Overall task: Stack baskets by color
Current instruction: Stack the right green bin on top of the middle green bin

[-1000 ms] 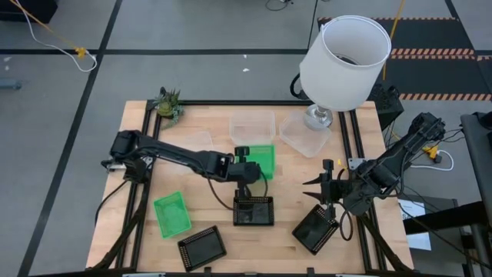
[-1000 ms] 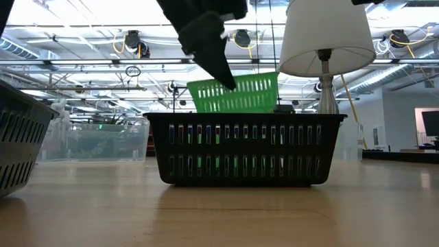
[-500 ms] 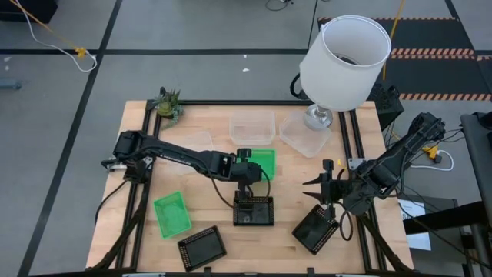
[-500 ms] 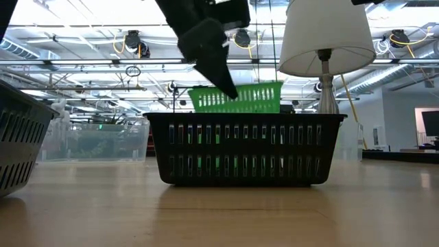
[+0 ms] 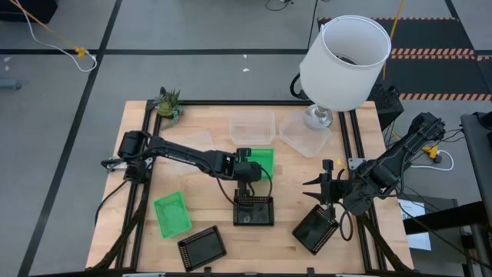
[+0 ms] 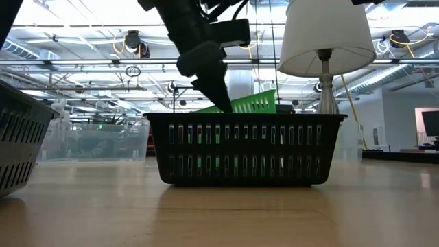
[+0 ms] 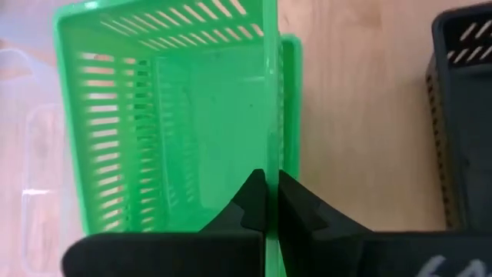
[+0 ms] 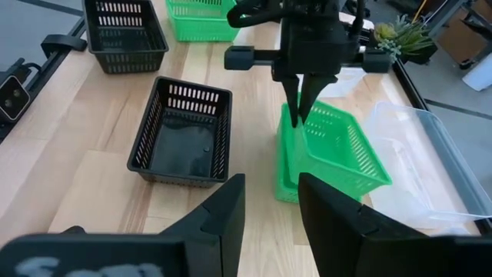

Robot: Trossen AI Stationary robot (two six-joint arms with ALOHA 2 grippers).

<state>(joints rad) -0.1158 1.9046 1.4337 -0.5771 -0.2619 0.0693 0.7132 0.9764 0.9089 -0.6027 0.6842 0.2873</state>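
Note:
My left gripper (image 5: 247, 171) is at mid-table, shut on a bright green basket (image 5: 265, 158). That basket (image 8: 338, 146) hangs tilted, over and partly in a second green basket (image 8: 286, 181) on the table. A third green basket (image 5: 171, 214) stands at the near left. One black basket (image 5: 254, 210) stands just in front of the held one. Another black basket (image 5: 201, 246) is by the near edge, and a third (image 5: 315, 229) sits at the near right. My right gripper (image 5: 323, 188) waits open above that third black basket. Clear baskets (image 5: 252, 127) stand at the back. My left gripper pinches one long side wall of the green basket at its rim (image 7: 269, 165), one finger (image 7: 250, 196) inside the basket and one outside. The fingers slant down from the table's left side. The basket hangs tilted; its lower part is down by the second green basket (image 7: 290, 115).
A big white lamp (image 5: 344, 61) stands at the back right, next to another clear basket (image 5: 304, 137). A small plant (image 5: 167, 104) sits at the back left corner. Bare wood lies between the green pair and the right arm.
My left gripper has gone down with the green basket and stays shut on it. The basket has sunk toward the green basket below it and now shows lower and more tilted behind the black basket.

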